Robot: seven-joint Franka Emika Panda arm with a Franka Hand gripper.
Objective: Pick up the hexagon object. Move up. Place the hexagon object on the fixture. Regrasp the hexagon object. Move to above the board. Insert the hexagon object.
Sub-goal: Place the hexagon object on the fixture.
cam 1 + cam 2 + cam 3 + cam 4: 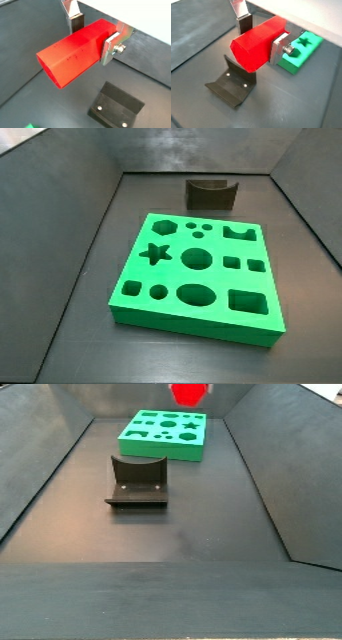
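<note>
Gripping hexagon object (70,59), pincer (93,31) aloft.

- hexagon (70,57): bright red all over, faint dark speckles on one face; only a red patch at the frame edge in a side view (190,393)
- gripper (95,30): silver plate fingers (111,44), dark pads, silver bolt; clamped on the red hexagon, above the floor
- fixture (232,84): dark grey-black, two small pale screw heads on the base plate
- board (198,276): bright green, cut-outs read darker green
- floor (160,534): dull dark grey, walls the same grey
</note>
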